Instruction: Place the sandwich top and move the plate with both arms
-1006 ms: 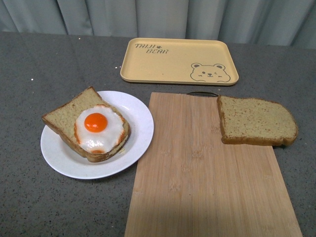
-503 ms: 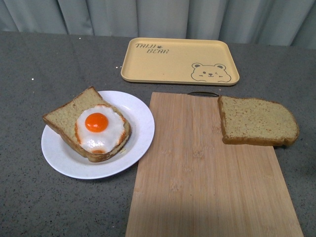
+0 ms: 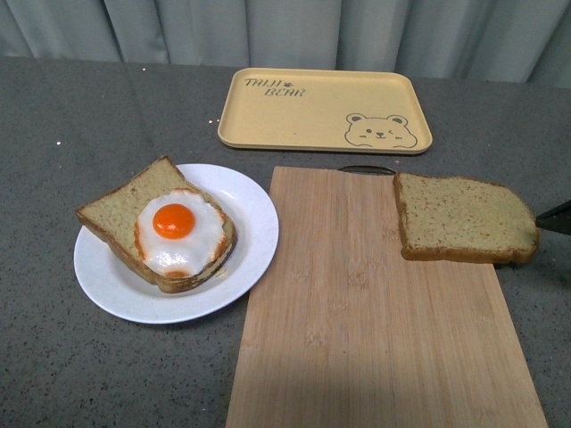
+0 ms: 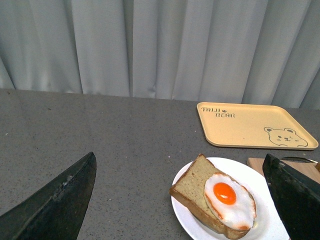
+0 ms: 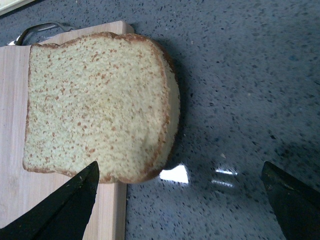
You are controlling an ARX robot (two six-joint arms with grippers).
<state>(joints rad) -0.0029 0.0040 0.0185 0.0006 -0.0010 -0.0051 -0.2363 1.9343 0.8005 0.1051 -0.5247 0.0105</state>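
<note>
Front view has a dark fingertip [image 3: 555,217] of the right gripper [image 5: 180,167] at the frame's edge, just beside the rounded end of the plain tan-brown bread slice with a darker crust, the sandwich top [image 3: 464,218]. That slice lies flat on the far corner of a pale bamboo cutting board [image 3: 375,312], its rounded end hanging over the board's edge above the grey speckled stone table [image 3: 71,357]. Nothing stands between the fingertip and the crust. The right wrist view adds the slice's porous crumb, the board's bent metal handle [image 5: 40,27] and a bright glare on the glossy table. It also shows the gripper's jaws spread wide and empty, with the slice just beyond the fingertips and mostly toward one of them. The left wrist view shows the left gripper [image 4: 180,156], likewise spread and holding nothing. Ahead of it sits the round white shallow plate [image 4: 250,172], partly hidden by one black finger [image 4: 295,200]. The plate carries a second bread slice [image 4: 192,187] topped with a glossy fried egg [image 4: 230,200]. Farther beyond lies a rectangular yellow tray with a bear drawing [image 4: 250,122], only slightly apart from the plate, before grey pleated curtains [image 4: 150,45]. The front and left wrist views show the plate's rim meeting the board's edge.
</note>
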